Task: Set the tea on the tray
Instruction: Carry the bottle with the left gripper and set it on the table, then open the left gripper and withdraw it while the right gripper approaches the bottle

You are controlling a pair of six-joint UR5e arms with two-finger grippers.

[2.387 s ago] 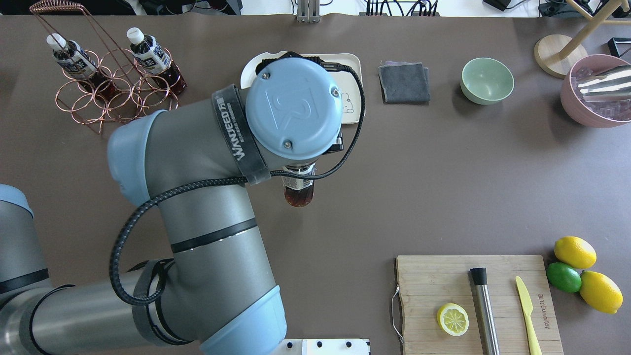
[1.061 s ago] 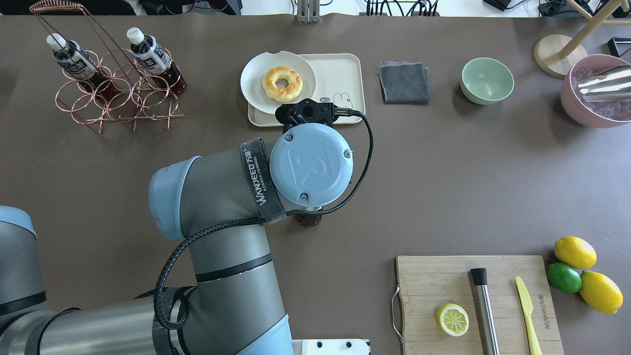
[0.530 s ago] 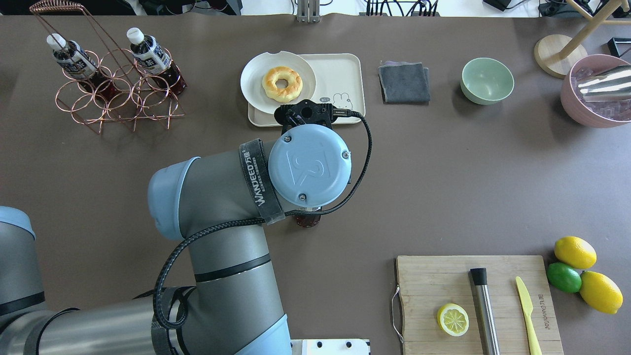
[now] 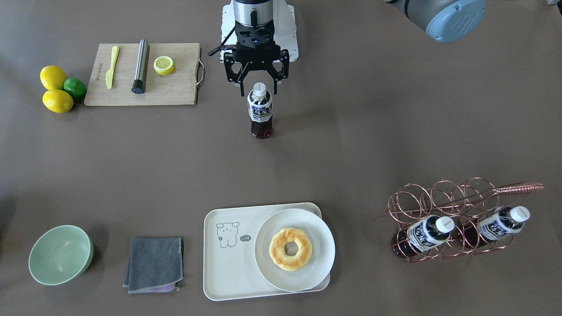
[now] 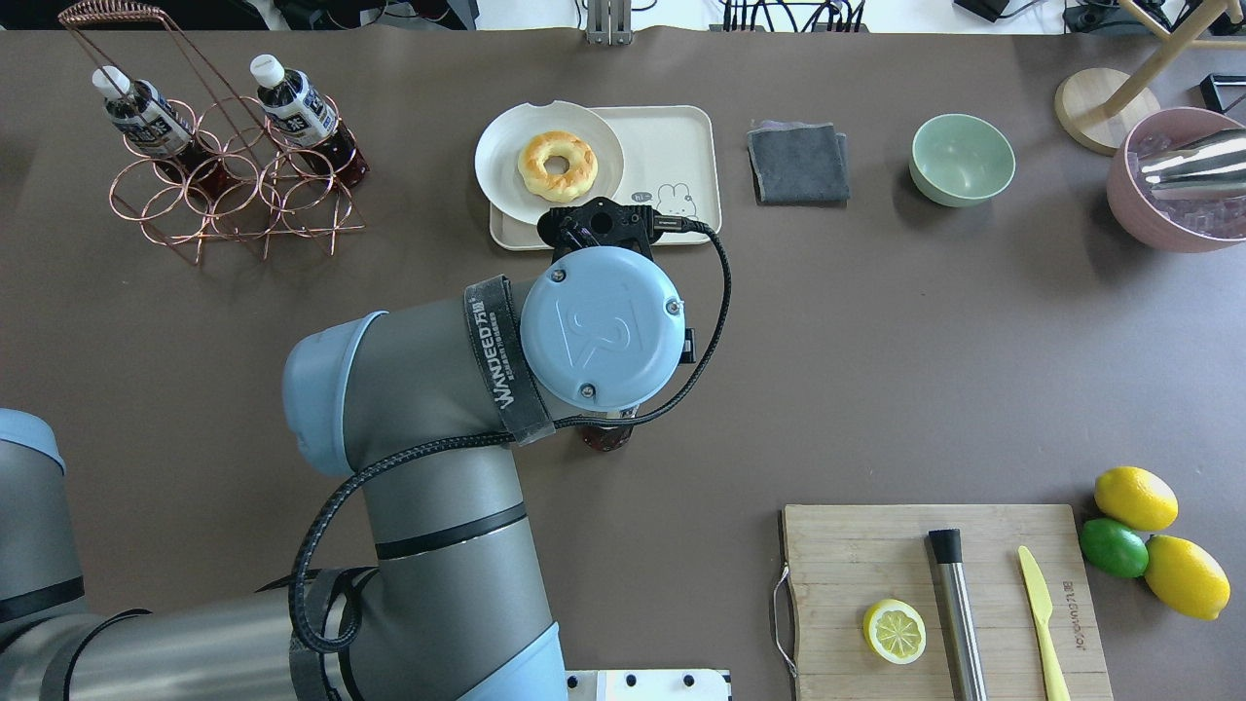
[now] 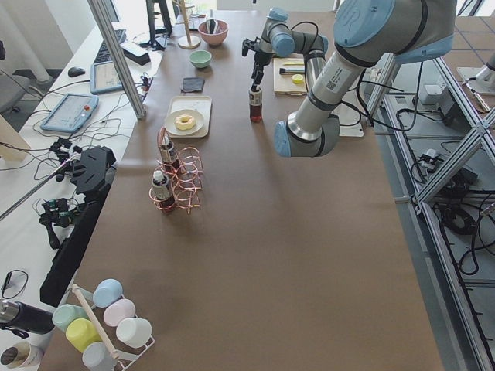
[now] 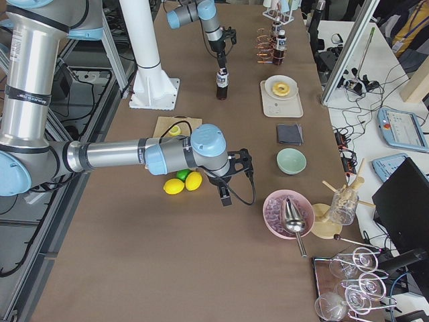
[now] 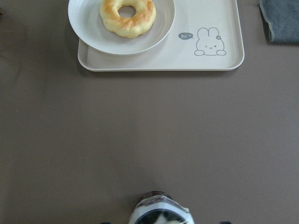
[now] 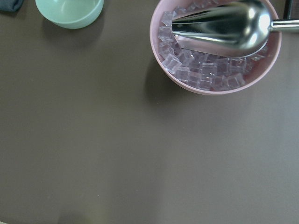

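Observation:
One tea bottle stands upright on the bare brown table, far from the tray. My left gripper is open, one finger on each side of the white cap. In the overhead view my left wrist hides most of the bottle. The left wrist view shows the bottle's top at the bottom edge and the tray ahead. Two more tea bottles lie in a copper wire rack. My right gripper hangs over the table near the ice bowl; I cannot tell its state.
A round white plate with a doughnut covers part of the tray. A grey cloth and a green bowl lie beside the tray. A cutting board, lemons and a lime are near the robot. A pink ice bowl stands far right.
My left arm has set the bottle down on the table and let go of it. In the last second the wrist has shifted only slightly.

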